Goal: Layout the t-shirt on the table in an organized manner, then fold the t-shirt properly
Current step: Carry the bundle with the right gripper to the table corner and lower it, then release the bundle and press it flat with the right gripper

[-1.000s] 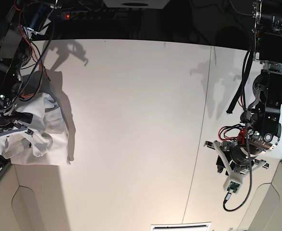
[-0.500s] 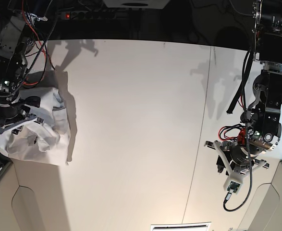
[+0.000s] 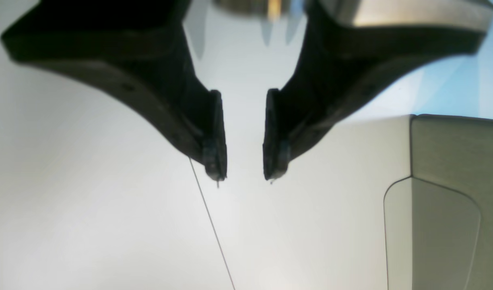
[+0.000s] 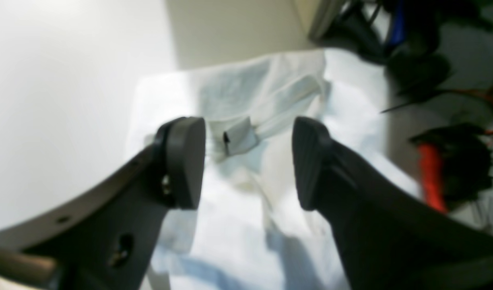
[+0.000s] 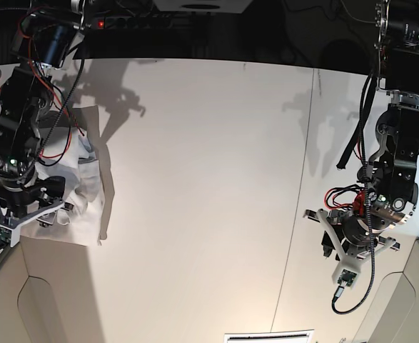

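The white t-shirt (image 5: pixel 89 209) lies crumpled in a heap at the table's (image 5: pixel 195 179) left edge. My right gripper (image 5: pixel 34 218) hovers just above it, and the arm hides much of the cloth. In the right wrist view the right gripper (image 4: pixel 246 161) stands open above the t-shirt (image 4: pixel 238 225), with a collar band and a small label (image 4: pixel 239 139) showing between its fingers (image 4: pixel 184 161). Nothing is gripped. My left gripper (image 5: pixel 328 236) hangs over the table's right side, far from the shirt. It (image 3: pixel 244 177) stands open and holds nothing, with bare table (image 3: pixel 89 209) below.
A thin dark seam (image 5: pixel 295 214) crosses the tabletop on the right. Rounded cut-out corners sit at the near left (image 5: pixel 48 307) and near right (image 3: pixel 431 233). Cables and a power strip (image 5: pixel 123 21) lie behind the far edge.
My right gripper has opened and let go of the t-shirt, which has settled into a heap. The right arm has shifted over the cloth. The left arm has not moved.
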### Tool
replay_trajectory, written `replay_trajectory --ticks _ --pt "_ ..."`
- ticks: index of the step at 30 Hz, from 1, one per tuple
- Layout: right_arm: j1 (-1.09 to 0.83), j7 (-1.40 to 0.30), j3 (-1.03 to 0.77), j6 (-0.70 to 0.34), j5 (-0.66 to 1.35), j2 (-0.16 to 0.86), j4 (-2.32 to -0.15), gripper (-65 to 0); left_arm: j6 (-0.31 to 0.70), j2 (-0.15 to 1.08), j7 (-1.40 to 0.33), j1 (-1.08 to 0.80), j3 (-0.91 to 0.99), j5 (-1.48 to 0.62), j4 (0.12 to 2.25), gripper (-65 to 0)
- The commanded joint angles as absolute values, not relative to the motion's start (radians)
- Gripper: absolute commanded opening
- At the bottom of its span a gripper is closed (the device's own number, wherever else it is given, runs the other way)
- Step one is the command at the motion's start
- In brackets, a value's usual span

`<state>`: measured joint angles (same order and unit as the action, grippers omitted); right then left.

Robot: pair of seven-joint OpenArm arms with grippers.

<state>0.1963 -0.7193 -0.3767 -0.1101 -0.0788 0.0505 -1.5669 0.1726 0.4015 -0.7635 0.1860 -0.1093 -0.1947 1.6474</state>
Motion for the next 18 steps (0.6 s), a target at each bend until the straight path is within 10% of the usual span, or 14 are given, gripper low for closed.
replay_trajectory --ticks 1,13,18 --pt "0.239 -0.699 -0.377 -0.109 -0.078 0.065 -1.538 -30.9 0.169 0.413 -0.744 0.21 -0.102 -0.194 1.663 -45.7" --pt "0.412 -0.647 -0.377 -0.108 -0.079 0.102 -1.141 -31.1 0.177 0.413 -0.745 0.21 -0.102 -0.194 1.663 -45.7" --pt "0.412 -0.651 -0.377 -0.101 -0.079 0.102 -1.142 -53.4 0.177 0.413 -0.746 0.21 -0.102 -0.194 1.663 -45.7"
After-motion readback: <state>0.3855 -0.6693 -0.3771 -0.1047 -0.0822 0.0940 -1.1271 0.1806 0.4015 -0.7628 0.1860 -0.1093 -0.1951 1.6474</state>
